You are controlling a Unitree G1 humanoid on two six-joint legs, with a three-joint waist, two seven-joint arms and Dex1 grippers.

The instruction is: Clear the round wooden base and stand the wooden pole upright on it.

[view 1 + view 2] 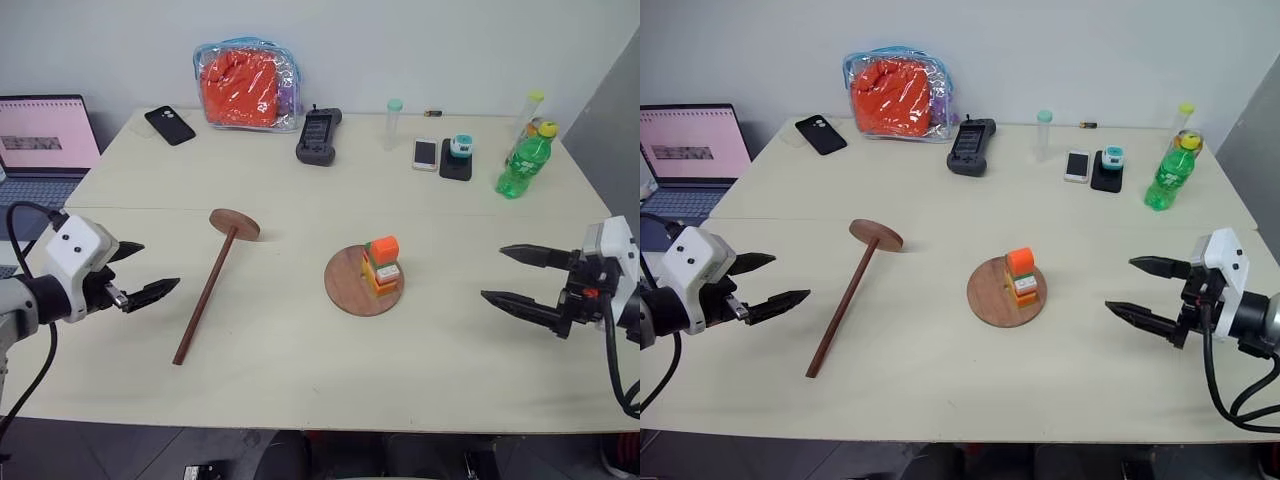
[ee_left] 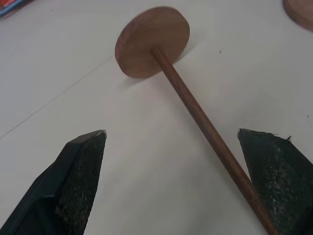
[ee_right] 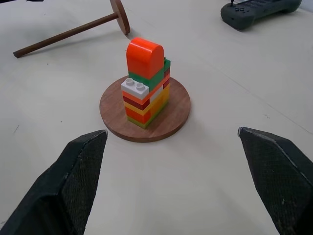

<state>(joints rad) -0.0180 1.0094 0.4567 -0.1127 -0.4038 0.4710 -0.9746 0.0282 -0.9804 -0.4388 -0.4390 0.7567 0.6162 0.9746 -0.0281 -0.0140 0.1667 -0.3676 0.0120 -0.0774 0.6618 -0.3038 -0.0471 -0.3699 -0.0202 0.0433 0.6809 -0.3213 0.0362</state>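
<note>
Both grippers, left gripper (image 1: 140,272) and right gripper (image 1: 525,277), hovered spread and empty; the wooden pole (image 1: 208,290) lay flat, a brick stack (image 1: 382,265) occupying the round wooden base (image 1: 350,285), so clearing likely came first

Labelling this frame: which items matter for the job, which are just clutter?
Job: flat round reddish-brown wooden base; multicoloured toy-brick stack standing on it; long dark-brown wooden pole, lying flat.

Clutter: green plastic bottle, black handheld controller, white phone, clear pouch of orange stuff, laptop.

Bright even light, soft faint shadows on table (image 1: 300,380), sharp focus.
</note>
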